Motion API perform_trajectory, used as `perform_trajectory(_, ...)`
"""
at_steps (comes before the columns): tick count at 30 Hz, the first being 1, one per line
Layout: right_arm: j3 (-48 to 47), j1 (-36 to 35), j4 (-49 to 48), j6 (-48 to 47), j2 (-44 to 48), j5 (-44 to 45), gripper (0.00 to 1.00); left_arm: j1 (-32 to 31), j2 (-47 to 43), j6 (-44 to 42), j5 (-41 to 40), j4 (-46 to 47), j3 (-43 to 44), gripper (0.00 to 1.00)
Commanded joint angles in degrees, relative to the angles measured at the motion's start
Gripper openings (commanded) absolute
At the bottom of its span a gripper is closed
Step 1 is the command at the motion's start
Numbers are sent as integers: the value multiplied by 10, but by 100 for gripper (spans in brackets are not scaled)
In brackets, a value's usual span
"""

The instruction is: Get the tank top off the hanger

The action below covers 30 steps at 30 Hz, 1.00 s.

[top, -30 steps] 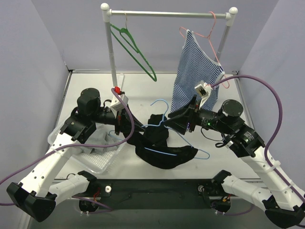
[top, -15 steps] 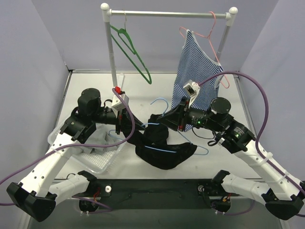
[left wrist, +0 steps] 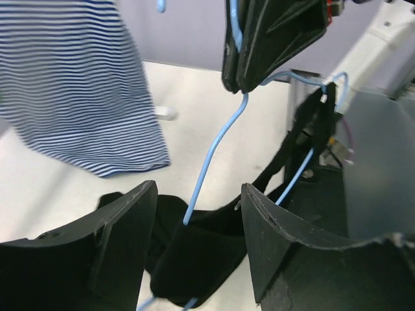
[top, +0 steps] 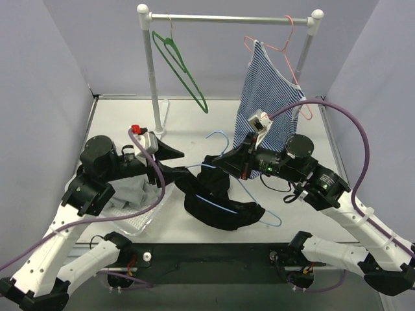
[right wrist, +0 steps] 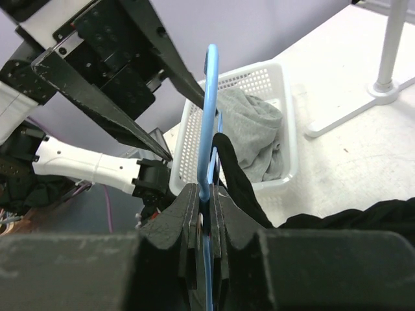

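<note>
A black tank top (top: 220, 206) lies bunched mid-table on a light blue hanger (top: 260, 216). My right gripper (top: 216, 162) is shut on the hanger's wire just below its hook, and in the right wrist view the blue hanger (right wrist: 209, 97) rises from my shut right gripper (right wrist: 209, 194), with a black strap (right wrist: 235, 173) beside it. My left gripper (top: 175, 153) stands open just left of the garment, holding nothing. In the left wrist view the hanger wire (left wrist: 213, 155) and black tank top (left wrist: 194, 256) show beyond my left gripper (left wrist: 198, 223).
A white basket (top: 139, 223) with grey cloth sits at the front left. The rack's pole (top: 154, 78) carries a green hanger (top: 183, 72) and a striped tank top (top: 267, 107) on a pink hanger. The rack's base (right wrist: 388, 87) stands behind.
My left gripper has opened and drawn back to the left, away from the black garment. My right gripper has shut on the blue hanger's wire.
</note>
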<state>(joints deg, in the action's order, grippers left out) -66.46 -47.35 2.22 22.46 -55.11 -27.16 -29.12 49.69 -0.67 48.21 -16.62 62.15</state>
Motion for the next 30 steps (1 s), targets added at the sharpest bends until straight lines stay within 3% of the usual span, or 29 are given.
perform_trajectory(1, -39, -5, -25, -15, 30, 46, 0, 1, -59, 4, -132, 0, -20, 65)
perform_trajectory(7, -32, -10, -34, -23, 40, 75, 0, 1, -94, 134, -219, 18, -70, 64)
perform_trajectory(12, -30, -14, -42, -31, 34, 100, 0, 0, -97, 226, -208, 85, -100, 66)
perform_trajectory(30, -2, -26, -78, -13, 48, 121, 0, -1, -86, 335, -193, 217, -189, 70)
